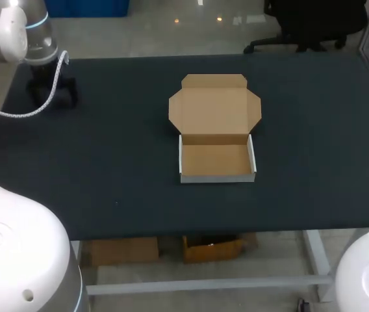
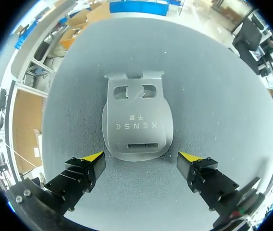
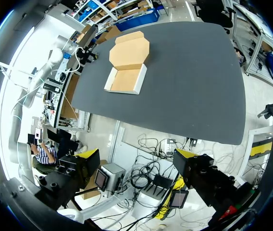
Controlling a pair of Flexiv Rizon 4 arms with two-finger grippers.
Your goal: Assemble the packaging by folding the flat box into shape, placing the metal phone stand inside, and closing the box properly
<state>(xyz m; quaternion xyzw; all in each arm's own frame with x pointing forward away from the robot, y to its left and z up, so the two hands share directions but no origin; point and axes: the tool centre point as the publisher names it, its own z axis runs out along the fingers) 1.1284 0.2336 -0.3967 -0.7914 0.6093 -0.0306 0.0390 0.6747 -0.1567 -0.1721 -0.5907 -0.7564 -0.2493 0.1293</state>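
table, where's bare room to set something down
Widest bare patch: right of the box, out to the table edge. Also bare: the left side between the box and the far-left corner, and the front strip. Crowded: that far-left corner, where the left jaws hang open by the phone stand.

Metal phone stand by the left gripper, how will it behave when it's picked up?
The phone stand looks like stiff sheet metal, so it probably won't flex. It lies flat on the table, so its thin edges may be hard to grip. Its smooth finish could slip in the left gripper.
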